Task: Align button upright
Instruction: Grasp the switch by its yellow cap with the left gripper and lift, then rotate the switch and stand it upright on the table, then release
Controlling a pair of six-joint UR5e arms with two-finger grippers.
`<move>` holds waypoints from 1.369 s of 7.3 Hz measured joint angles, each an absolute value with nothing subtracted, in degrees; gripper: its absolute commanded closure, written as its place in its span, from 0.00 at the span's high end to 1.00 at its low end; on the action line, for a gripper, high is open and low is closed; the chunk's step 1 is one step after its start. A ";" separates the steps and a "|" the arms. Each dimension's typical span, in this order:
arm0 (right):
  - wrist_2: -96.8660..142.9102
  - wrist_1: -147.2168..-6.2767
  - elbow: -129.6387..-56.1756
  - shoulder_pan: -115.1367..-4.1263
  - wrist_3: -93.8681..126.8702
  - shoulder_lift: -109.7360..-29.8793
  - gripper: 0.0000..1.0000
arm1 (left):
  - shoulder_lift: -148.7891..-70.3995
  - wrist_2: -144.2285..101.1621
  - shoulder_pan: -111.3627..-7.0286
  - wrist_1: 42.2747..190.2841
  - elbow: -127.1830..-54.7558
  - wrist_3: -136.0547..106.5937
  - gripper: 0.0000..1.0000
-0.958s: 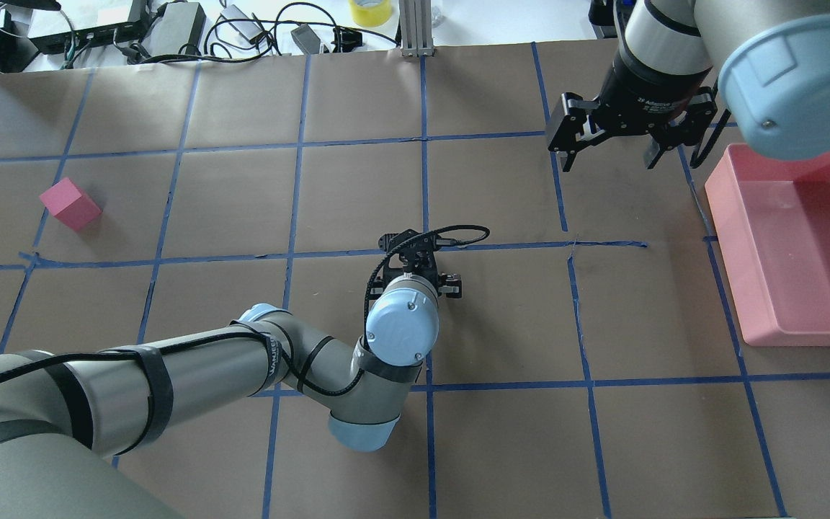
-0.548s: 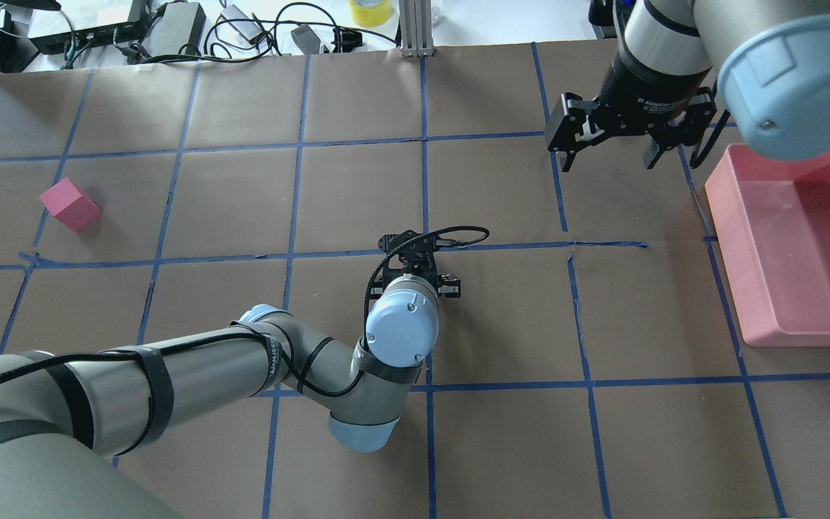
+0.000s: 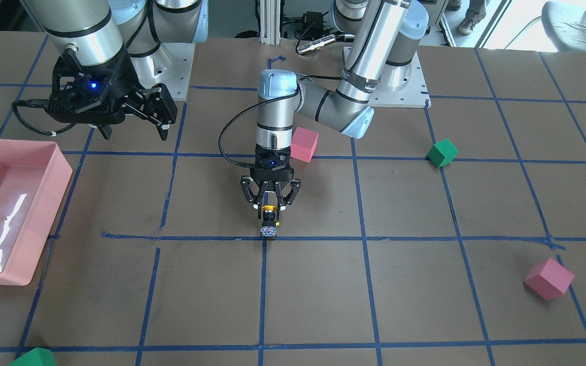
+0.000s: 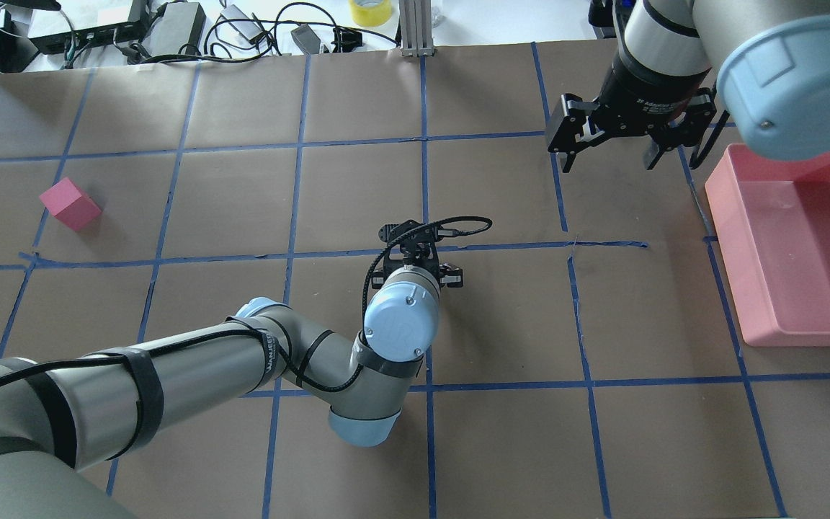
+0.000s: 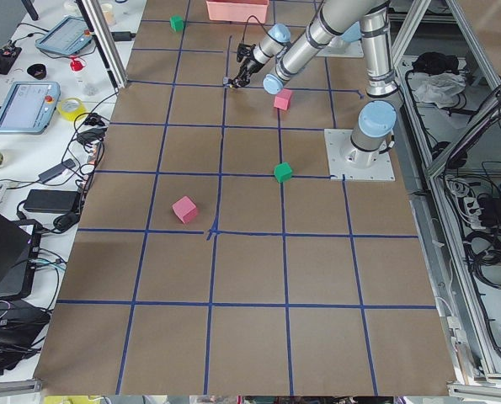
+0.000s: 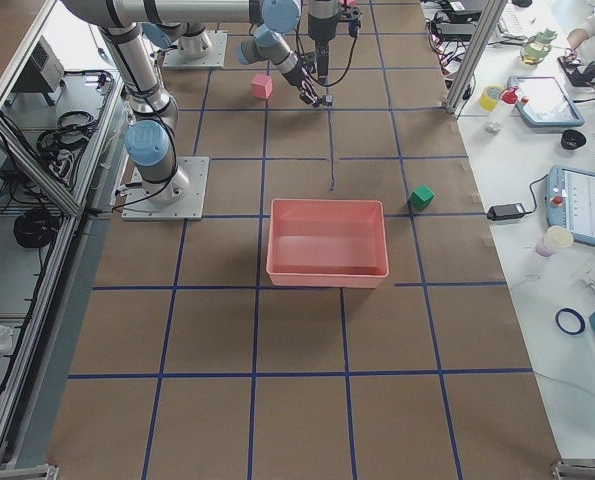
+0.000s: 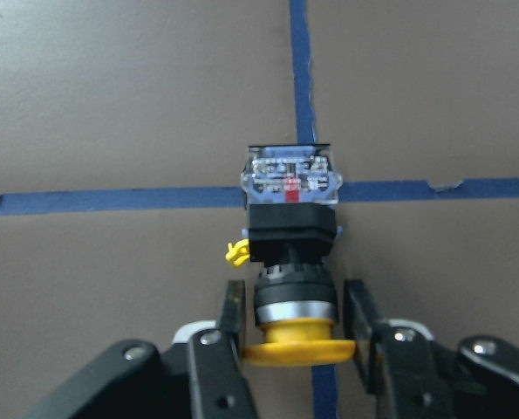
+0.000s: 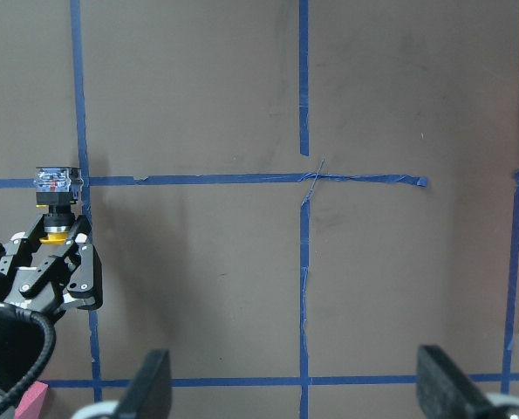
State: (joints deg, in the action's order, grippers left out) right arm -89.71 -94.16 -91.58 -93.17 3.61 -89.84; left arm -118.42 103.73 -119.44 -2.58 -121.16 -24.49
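The button [image 3: 269, 221] lies on its side on a blue tape crossing: yellow cap at one end, black body, silvery-white base block at the other. In the left wrist view it [image 7: 292, 236] sits right between my fingers. My left gripper [image 3: 270, 205] points down over it at a slant, with the fingers [image 7: 234, 307] on either side of its neck and a narrow gap showing on each side. In the overhead view my left wrist [image 4: 400, 324] hides the button. My right gripper [image 4: 606, 155] is open and empty, high at the far right; its wrist view shows the button [image 8: 58, 196] too.
A pink tray [image 3: 61, 178] sits by the right arm's side [image 4: 728, 238]. One pink foam cube [image 3: 304, 144] lies just behind the left arm's wrist, another [image 3: 549, 278] is far out on the left side. Green cubes [image 3: 442, 153] [image 3: 33, 357] lie apart from the button.
My left wrist has shifted slightly forward, away from the robot's base, and its cable loop has moved with it. The right arm has stayed still.
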 measured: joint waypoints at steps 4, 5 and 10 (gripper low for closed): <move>-89.70 -94.17 -91.58 -93.08 3.55 -89.79 1.00 | -111.67 98.88 -111.41 21.25 -112.64 -24.97 0.08; -89.71 -94.17 -91.58 -93.08 3.54 -89.79 1.00 | -109.69 95.80 -108.79 32.31 -108.70 -26.59 0.04; -89.68 -94.21 -91.58 -93.04 3.52 -89.77 1.00 | -110.60 69.91 -102.50 60.70 -97.10 -54.73 0.01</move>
State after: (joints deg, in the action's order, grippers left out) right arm -89.68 -94.21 -91.58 -93.04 3.52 -89.77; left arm -110.60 69.91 -102.50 60.70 -97.10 -54.73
